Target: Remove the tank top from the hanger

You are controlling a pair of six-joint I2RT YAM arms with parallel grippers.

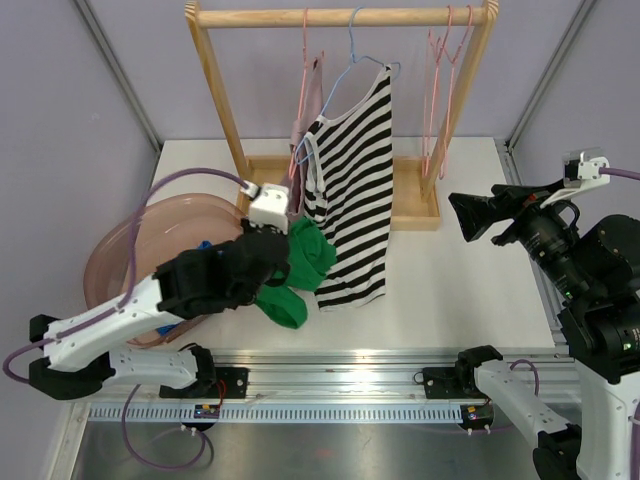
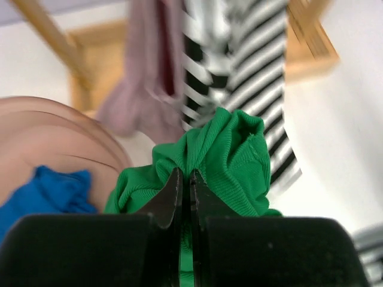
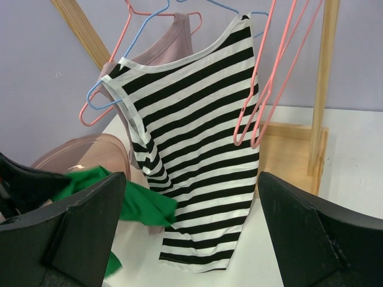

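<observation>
Left pincer (image 2: 185, 175) is clenched on a bunched green garment (image 2: 227, 149), which hangs free of any hanger. From it, top view, the striped tank top (image 1: 355, 190) lies at 1 o'clock, just beside the green bunch. It is still on the tilted blue hanger (image 1: 352, 45), long axis 12 to 6. Right pincer (image 1: 462, 217) is released, well apart at 3 o'clock of the top. Judgement: the left arm is nearer but occupied, and the pink basin (image 1: 110, 250) lies at its 9 o'clock.

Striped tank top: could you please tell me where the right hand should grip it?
Probably the right edge of the striped tank top, above the hem, from the right: it hangs free facing the open right hand; the green garment crowds its left.
</observation>
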